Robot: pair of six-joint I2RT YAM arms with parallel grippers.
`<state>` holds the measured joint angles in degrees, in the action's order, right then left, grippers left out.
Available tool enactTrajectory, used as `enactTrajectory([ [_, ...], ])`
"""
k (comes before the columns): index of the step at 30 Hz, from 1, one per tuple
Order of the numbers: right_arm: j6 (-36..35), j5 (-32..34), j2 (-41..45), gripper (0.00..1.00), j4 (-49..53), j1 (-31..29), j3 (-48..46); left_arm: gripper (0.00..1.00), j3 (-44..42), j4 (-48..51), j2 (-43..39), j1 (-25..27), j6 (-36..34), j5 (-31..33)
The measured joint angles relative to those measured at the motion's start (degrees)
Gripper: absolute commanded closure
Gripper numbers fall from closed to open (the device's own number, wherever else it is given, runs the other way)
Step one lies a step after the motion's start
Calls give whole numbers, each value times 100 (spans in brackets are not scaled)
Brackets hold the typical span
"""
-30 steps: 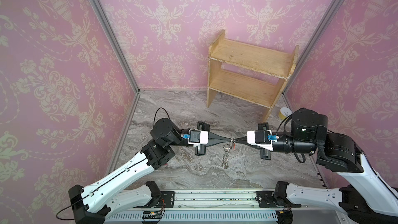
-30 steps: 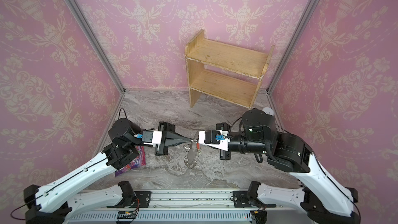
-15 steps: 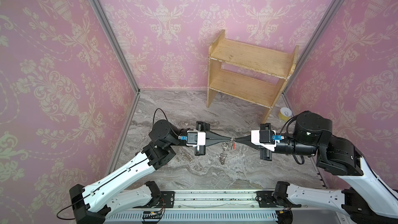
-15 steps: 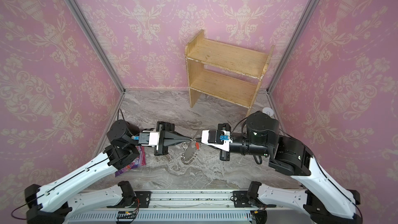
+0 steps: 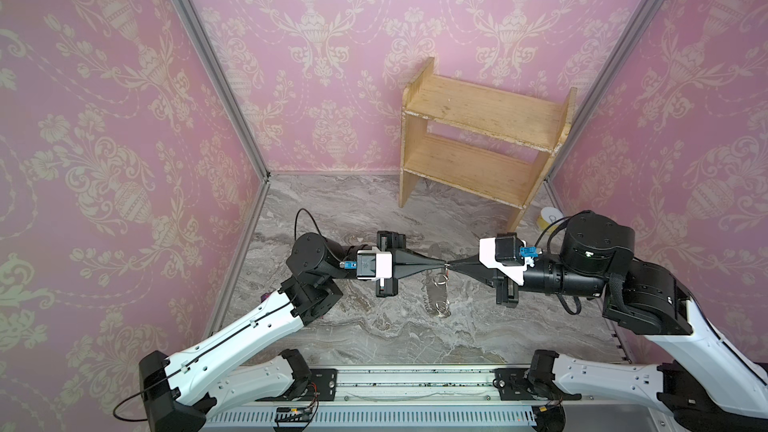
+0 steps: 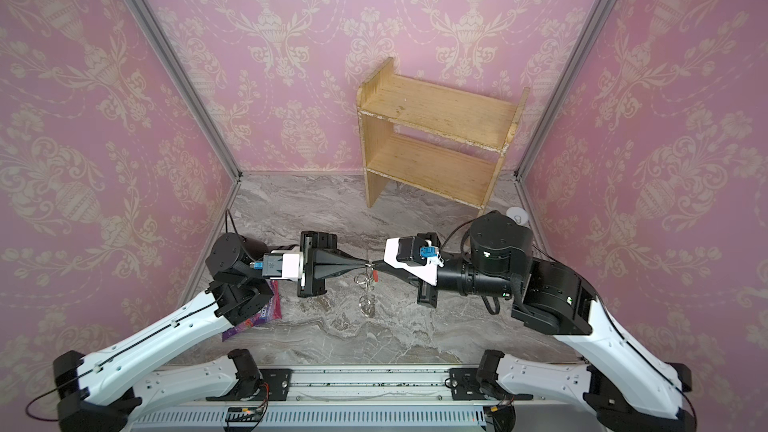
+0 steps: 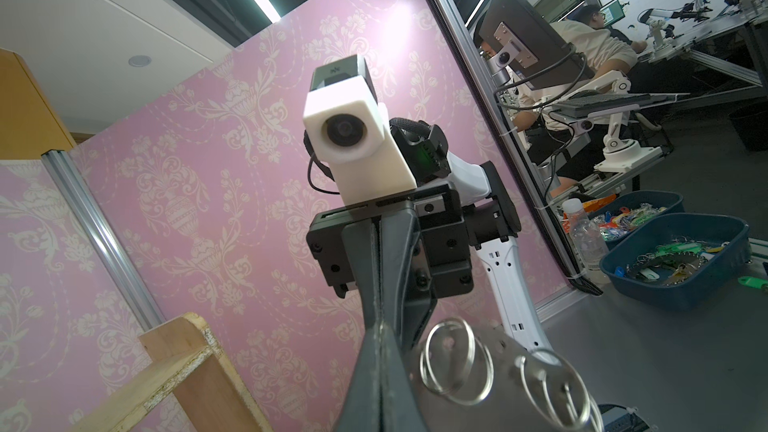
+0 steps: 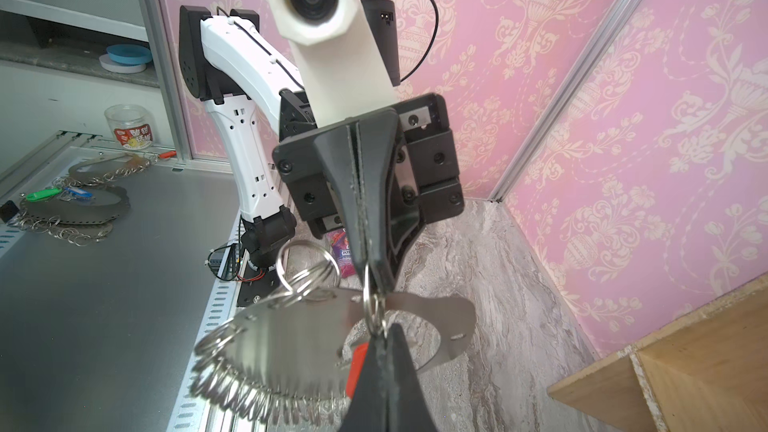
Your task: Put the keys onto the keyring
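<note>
Right wrist view: key (image 8: 357, 361) held up to a ring (image 8: 368, 297), claws tip to tip.

We saw the left claw (image 8: 368, 272) pinched tight on that ring, one of many along the keyring (image 8: 291, 338), which hung below it. The right claw (image 8: 388, 334) was clamped on the key by its red tag, its tip right at the same ring. Against the top views of a second earlier, the tips had stayed together at the same spot and the keyring hung as before. Both wrists had shifted slightly, seemingly rolled. We judged the threading under way but unfinished, a slow working-in, and we could not tell whether the key had yet entered the ring's coil.
</note>
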<state>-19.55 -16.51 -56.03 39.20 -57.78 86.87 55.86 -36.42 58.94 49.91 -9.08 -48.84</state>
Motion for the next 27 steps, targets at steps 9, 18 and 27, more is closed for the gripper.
enactTrajectory([
  [9,254,-92,-83,92,-232,0,-22,100,-74,-398,11,-37,129,2],
  [18,225,345,-72,68,352,-2,-98,100,-85,-529,-44,-28,125,68],
  [27,13,673,682,64,166,-2,-240,100,-85,-511,-94,-28,127,72],
])
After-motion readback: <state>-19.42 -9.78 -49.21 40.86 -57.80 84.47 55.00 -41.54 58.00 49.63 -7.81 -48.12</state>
